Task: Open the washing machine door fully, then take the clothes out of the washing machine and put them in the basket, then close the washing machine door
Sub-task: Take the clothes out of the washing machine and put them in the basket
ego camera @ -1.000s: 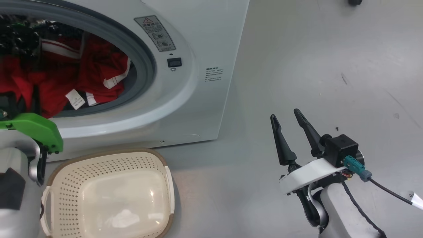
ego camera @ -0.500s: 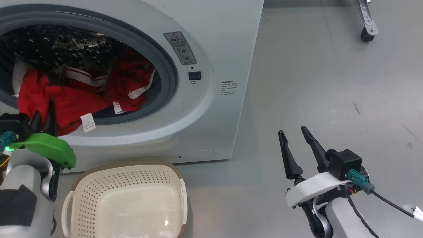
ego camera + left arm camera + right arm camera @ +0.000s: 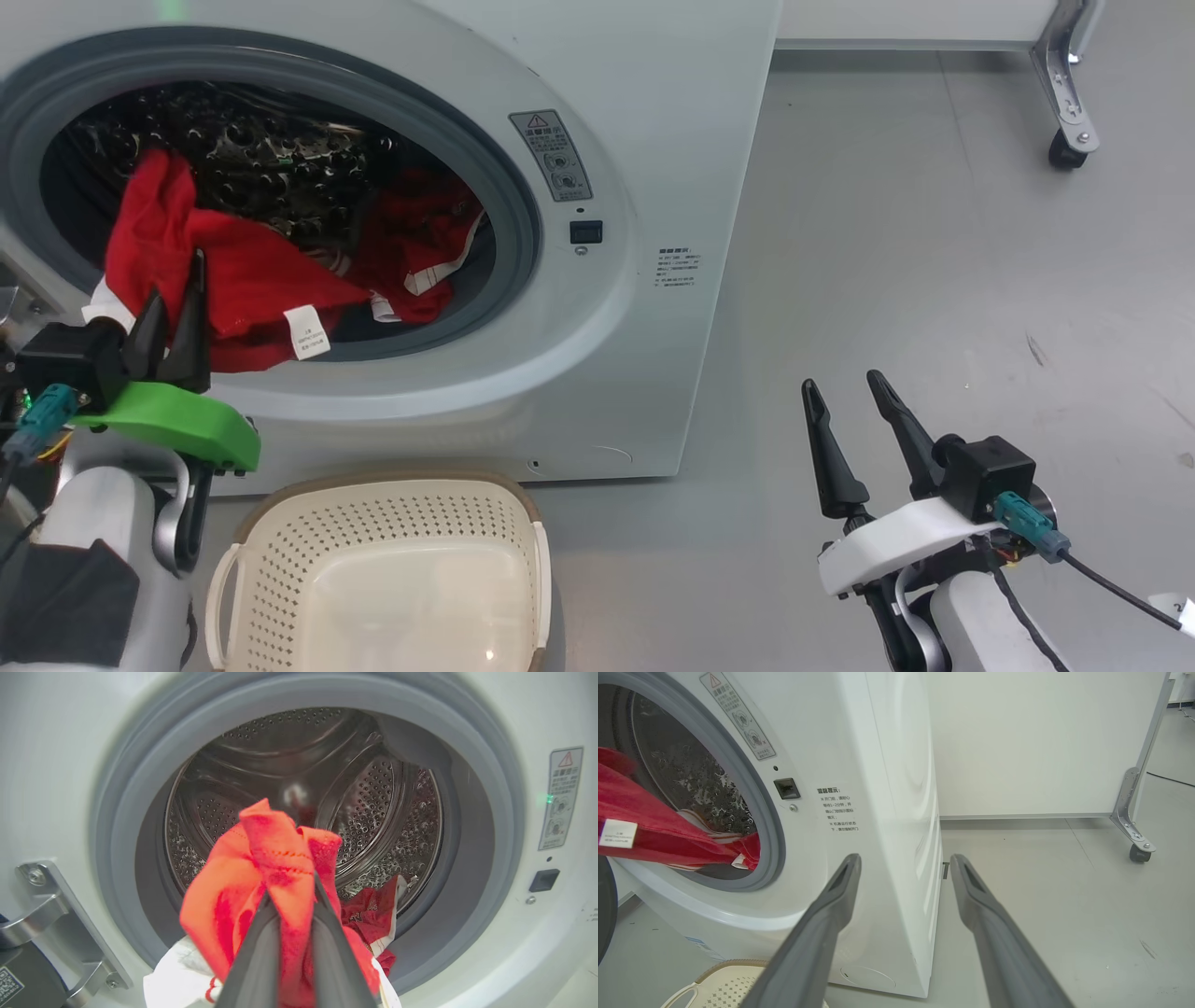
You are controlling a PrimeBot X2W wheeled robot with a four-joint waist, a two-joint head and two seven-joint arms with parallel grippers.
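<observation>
Clothes (image 3: pixel 238 280) — in left jaws; floor (image 3: pixel 887 233) grey, perhaps concrete.

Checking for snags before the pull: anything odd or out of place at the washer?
Nothing damaged or spilled. The red garment clamped in the left gripper stretches out over the grey seal, white tag dangling; a second red piece lies in the drum. Right gripper open.

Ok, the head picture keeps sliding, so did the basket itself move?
No. The basket sits where it was, just below the washer's bottom front edge, under the opening. The camera moved, not the basket.
</observation>
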